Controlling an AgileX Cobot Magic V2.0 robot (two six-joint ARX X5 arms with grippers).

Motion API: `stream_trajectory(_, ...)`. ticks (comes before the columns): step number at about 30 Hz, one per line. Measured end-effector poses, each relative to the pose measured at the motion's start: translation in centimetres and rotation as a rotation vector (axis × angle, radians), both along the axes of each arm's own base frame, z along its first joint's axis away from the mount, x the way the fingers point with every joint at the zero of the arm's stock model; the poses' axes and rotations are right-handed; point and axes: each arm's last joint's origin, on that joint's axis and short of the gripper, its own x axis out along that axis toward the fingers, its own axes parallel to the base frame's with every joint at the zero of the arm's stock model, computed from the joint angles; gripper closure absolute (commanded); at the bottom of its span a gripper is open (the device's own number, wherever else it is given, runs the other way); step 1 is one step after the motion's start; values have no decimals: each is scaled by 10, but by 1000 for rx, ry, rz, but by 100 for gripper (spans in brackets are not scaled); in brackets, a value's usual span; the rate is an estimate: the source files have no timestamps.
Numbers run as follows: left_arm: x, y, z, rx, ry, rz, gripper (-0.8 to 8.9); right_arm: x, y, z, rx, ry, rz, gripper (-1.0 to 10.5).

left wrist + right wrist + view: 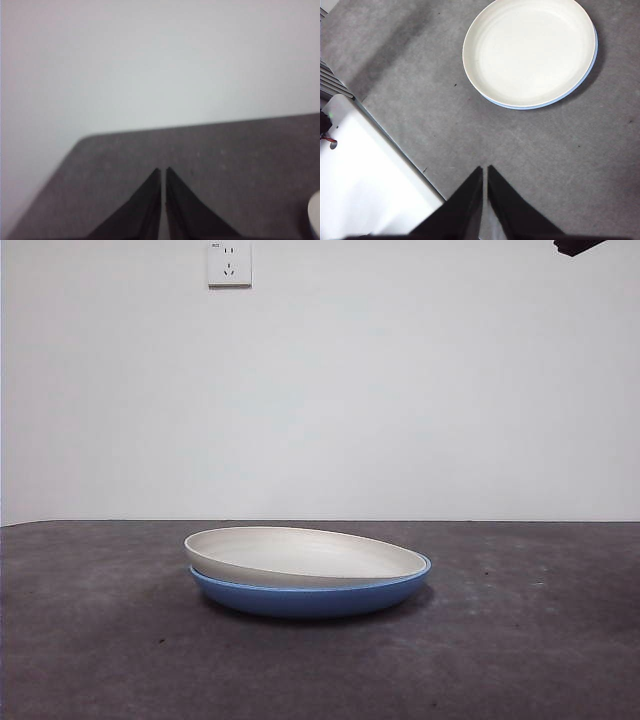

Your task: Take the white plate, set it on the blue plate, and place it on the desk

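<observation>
Cream-white plate (305,555) nests tilted in blue plate (310,597) mid-worktop (90,640). Right pincer (484,171), jaws together, empty, hangs high above, well apart; left pincer (163,172) likewise closed, moving. Stacking judged done.

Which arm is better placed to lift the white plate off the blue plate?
Probably the right: its shut hand looks straight at the white plate on the blue plate. The left hand sees only a sliver.

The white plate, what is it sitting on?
The white plate sits tilted on the blue plate, which rests on the desk. Only the blue plate's outer wall and a sliver of rim show; its inside is covered.
</observation>
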Motion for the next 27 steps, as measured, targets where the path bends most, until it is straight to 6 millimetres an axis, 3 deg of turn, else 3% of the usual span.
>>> stream_trajectory(7,-2,1,-43,-32,36,26,798,0,0,0,0,0,0,937)
stream_trajectory(18,-3,1,-74,-53,105,52,798,0,0,0,0,0,0,936)
stream_trajectory(27,-3,1,-85,-58,205,54,797,0,0,0,0,0,0,937)
